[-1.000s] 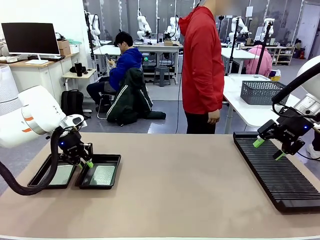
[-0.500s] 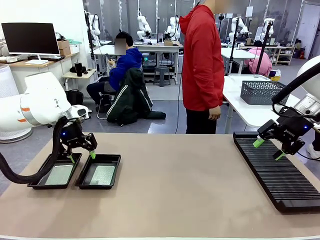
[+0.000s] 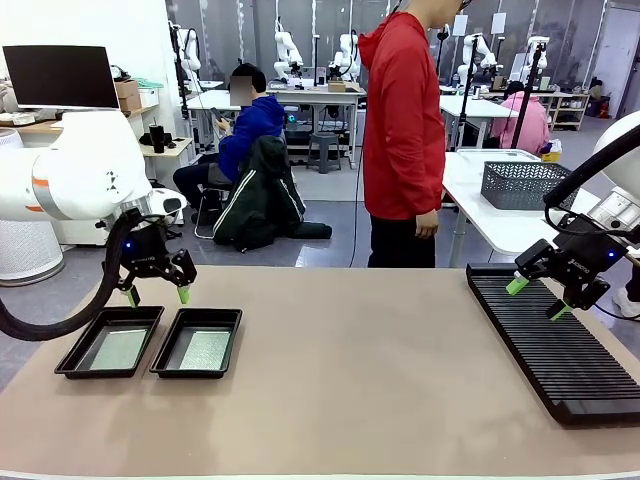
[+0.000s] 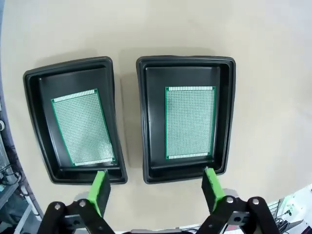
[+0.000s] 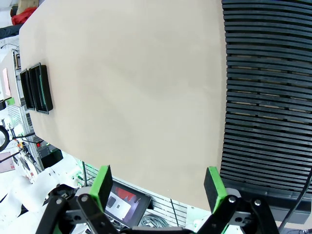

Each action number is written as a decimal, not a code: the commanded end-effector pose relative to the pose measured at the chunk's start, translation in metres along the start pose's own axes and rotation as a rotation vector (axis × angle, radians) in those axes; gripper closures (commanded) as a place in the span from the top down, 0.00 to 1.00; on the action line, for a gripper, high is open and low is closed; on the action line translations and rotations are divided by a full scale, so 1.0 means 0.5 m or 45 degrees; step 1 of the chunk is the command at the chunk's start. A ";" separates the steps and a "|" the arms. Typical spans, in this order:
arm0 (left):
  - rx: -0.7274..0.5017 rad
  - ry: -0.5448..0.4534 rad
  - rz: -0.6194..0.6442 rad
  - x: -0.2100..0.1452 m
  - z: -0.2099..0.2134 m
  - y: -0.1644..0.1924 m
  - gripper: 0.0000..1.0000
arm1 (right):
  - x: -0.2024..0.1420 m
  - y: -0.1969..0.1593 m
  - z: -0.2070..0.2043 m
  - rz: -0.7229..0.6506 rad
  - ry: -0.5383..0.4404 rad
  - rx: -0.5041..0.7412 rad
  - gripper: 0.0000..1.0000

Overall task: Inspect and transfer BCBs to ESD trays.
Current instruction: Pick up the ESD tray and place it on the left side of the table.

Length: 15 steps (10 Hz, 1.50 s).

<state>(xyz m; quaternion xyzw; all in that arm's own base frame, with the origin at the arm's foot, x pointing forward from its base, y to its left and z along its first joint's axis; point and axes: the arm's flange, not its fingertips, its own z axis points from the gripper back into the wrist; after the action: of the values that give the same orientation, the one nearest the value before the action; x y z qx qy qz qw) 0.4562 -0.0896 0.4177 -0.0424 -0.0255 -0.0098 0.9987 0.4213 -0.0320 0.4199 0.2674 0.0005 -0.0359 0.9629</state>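
Both BCBs [image 4: 189, 122] are seated in the ESD trays [image 4: 225, 112] below the spread, empty left gripper [image 3: 157, 293]; transfer seems done, withdrawal is called for

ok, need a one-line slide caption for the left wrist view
Open left gripper above two black ESD trays, each with one green BCB lying flat inside.

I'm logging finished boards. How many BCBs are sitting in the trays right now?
2. One BCB lies flat in the left ESD tray, and the other BCB lies flat in the right ESD tray. The rack seems to hold none.
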 end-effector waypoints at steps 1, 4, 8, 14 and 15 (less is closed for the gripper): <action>0.058 0.016 0.017 0.001 0.017 -0.010 1.00 | 0.000 0.003 0.000 -0.032 -0.016 0.002 1.00; 0.089 0.031 0.011 -0.002 0.035 -0.016 1.00 | 0.000 0.003 0.000 -0.032 -0.016 0.002 1.00; 0.042 0.014 -0.006 0.002 0.025 -0.007 1.00 | 0.000 0.003 0.000 -0.032 -0.016 0.002 1.00; 0.042 0.014 -0.006 0.002 0.025 -0.007 1.00 | 0.000 0.003 0.000 -0.032 -0.016 0.002 1.00; 0.042 0.014 -0.006 0.002 0.025 -0.007 1.00 | 0.000 0.003 0.000 -0.032 -0.016 0.002 1.00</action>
<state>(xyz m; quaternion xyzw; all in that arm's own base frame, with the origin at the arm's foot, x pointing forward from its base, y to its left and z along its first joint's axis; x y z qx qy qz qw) 0.4568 -0.0932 0.4314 -0.0248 -0.0171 -0.0133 0.9995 0.4213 -0.0320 0.4199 0.2674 0.0005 -0.0359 0.9629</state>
